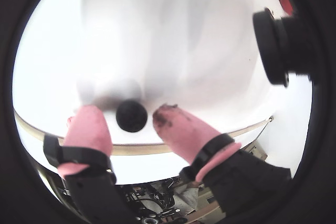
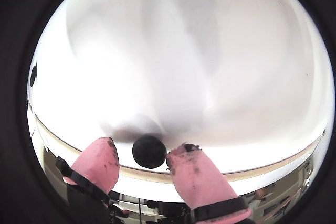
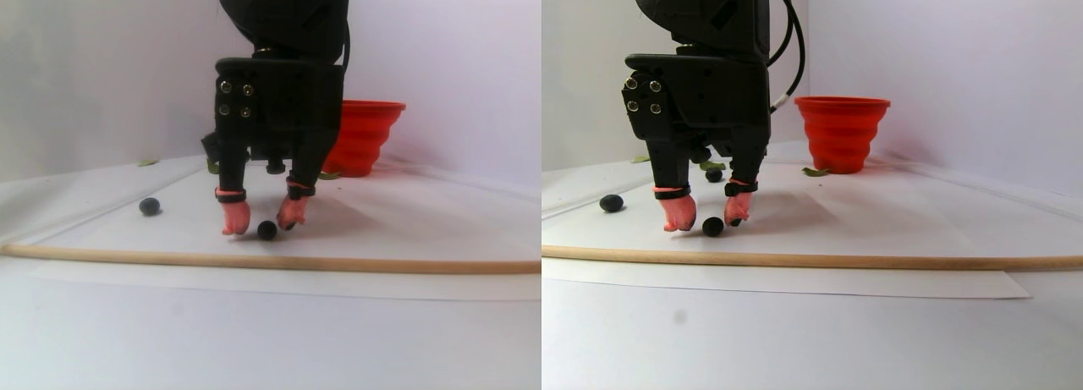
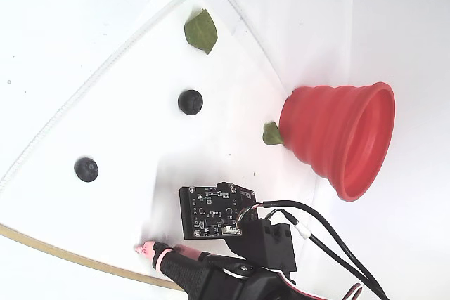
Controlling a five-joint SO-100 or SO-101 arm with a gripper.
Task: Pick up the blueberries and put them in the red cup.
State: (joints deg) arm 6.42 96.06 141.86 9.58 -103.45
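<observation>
**Pink fingertips straddling a berry**

The black arm's two-finger gripper (image 1: 142, 120) stood low over the white paper sheet (image 3: 406, 221), its pink rubber-capped fingertips (image 2: 195, 174) parted just wider than the small round dark berry (image 1: 131, 116) lying between them. In one wrist view the right-hand tip seemed to touch the berry; in the other there was a sliver of gap on each side (fisheye lenses, so I would not swear to either). Nothing was gripped yet.

To do this well, I judged the fingers should close slowly and squarely, keeping the tips down at the paper so the berry would not roll out toward the pale wooden strip (image 3: 338, 264) in front. A soft squeeze only; the smears on the caps suggested such fruit bruises easily.

Counting: three blueberries in sight, the one at the fingers, another (image 4: 86, 168) off to the side, a third (image 4: 190, 101) farther back. One red ribbed silicone cup (image 4: 330, 135) stood well apart, with two green leaves (image 4: 201, 30) on the paper.
</observation>
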